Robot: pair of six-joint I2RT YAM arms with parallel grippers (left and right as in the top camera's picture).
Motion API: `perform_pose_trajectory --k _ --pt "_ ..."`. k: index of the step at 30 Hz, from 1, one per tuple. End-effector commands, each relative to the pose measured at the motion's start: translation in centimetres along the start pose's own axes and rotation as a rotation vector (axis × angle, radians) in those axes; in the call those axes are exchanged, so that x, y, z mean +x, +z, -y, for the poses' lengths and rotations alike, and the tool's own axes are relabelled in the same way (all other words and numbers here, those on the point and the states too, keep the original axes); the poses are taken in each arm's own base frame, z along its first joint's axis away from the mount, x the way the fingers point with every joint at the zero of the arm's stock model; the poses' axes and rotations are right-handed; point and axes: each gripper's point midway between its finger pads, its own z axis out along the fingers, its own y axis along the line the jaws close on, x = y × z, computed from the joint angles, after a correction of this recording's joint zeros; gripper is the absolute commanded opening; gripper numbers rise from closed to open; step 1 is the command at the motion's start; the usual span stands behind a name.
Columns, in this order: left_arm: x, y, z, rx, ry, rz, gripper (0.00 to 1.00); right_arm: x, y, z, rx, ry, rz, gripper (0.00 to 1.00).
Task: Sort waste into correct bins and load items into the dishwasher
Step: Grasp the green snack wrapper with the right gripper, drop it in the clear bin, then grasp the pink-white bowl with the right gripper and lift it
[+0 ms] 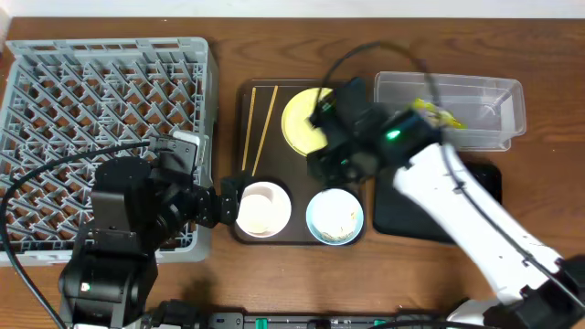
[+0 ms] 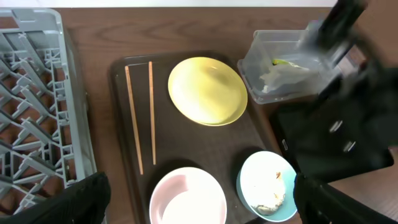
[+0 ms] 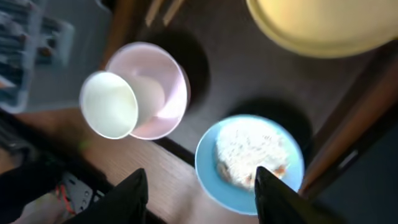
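The brown serving tray holds two chopsticks, a yellow plate, a white bowl and a pale blue bowl with rice. In the right wrist view a small white cup leans in the white bowl. My left gripper is open and empty at the white bowl's left side. My right gripper is open and empty above the blue bowl. The clear tub holds the yellow-green wrapper and the tissue.
The grey dish rack fills the left side, with my left arm over its near right corner. The black tray lies right of the serving tray, partly under my right arm. Black cables run over the rack and the tub.
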Motion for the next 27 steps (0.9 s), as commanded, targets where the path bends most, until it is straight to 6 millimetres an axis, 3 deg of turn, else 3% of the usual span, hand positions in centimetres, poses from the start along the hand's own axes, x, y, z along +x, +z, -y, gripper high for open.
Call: perform_pose_trajectory --k 1,4,6,8,12,16,23,27 --pt "-0.5 -0.4 0.2 0.0 0.005 0.016 0.94 1.1 2.1 1.1 0.157 0.154 -0.008 0.52" --pt "-0.5 -0.4 0.2 0.0 0.005 0.016 0.94 1.9 3.8 0.4 0.153 0.179 -0.036 0.45" --pt "-0.5 -0.4 0.2 0.0 0.005 0.016 0.94 1.8 4.7 -1.6 0.065 0.102 -0.042 0.43" --pt "-0.5 -0.4 0.2 0.0 0.005 0.016 0.94 1.7 5.2 -4.0 -0.025 0.005 -0.03 0.47" --pt "-0.5 -0.4 0.2 0.0 0.005 0.016 0.94 1.8 5.5 -5.9 -0.047 -0.015 -0.01 0.51" --pt "-0.5 -0.4 0.2 0.0 0.005 0.016 0.94 2.2 7.0 -6.0 -0.006 0.003 0.003 0.47" --pt "-0.5 -0.4 0.2 0.0 0.005 0.016 0.94 3.3 11.9 -5.4 0.004 0.006 -0.062 0.39" --pt "-0.4 -0.4 0.2 0.0 0.002 0.009 0.94 3.2 13.9 -6.1 -0.039 0.008 -0.08 0.33"
